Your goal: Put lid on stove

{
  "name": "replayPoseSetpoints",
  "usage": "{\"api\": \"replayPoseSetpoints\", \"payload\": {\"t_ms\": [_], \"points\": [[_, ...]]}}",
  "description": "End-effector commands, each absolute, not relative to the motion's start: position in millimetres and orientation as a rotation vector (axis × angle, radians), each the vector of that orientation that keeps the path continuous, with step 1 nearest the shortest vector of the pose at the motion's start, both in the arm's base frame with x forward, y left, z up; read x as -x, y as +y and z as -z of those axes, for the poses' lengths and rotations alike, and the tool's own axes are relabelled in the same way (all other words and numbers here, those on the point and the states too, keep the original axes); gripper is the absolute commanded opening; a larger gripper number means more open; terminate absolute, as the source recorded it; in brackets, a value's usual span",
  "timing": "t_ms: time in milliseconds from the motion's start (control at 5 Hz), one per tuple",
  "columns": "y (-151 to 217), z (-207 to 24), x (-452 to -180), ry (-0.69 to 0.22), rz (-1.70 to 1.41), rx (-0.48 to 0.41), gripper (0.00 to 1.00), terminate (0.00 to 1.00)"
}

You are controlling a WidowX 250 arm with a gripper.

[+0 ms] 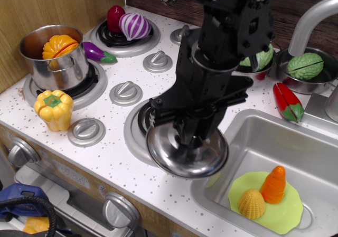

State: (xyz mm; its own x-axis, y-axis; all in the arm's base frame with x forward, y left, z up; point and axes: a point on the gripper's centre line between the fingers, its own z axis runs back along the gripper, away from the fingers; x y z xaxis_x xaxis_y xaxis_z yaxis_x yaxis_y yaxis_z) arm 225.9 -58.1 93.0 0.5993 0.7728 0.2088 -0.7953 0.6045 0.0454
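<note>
Your gripper [191, 136] is clamped on the lid [186, 151] — round, shiny steel, domed — holding it tilted above the stove's [100, 158] white speckled front edge, over the near black coil burner [143, 122] and just beside the steel sink [296, 147].

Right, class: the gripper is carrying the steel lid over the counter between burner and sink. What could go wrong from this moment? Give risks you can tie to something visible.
1. The lid hangs tilted in the gripper, partly over the sink edge; if released here it could slide into the basin instead of onto the stove.
2. The grip looks to be only on the small central knob, so the lid might slip or swing.
</note>
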Motion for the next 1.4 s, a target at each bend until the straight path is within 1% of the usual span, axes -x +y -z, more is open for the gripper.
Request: {"api": "replayPoseSetpoints", "payload": {"t_ms": [0, 200, 400, 600, 800, 1000, 1200], "points": [[-34.6, -96.4, -250.6, -0.299, -0.866, -0.101, 0.0, 0.0], [-14.3, -82.9, -265.8, -0.362, -0.817, -0.095, 0.0, 0.0], [3.8, -67.8, -277.0, -0.397, -0.767, -0.077, 0.0, 0.0], [15.4, -49.0, -278.4, -0.424, -0.739, -0.054, 0.0, 0.0], [14.1, -43.4, -279.0, -0.423, -0.751, 0.003, 1.0, 0.0], [14.1, -43.4, -279.0, -0.423, -0.751, 0.003, 1.0, 0.0], [14.1, -43.4, -279.0, -0.423, -0.751, 0.003, 1.0, 1.0]]}}
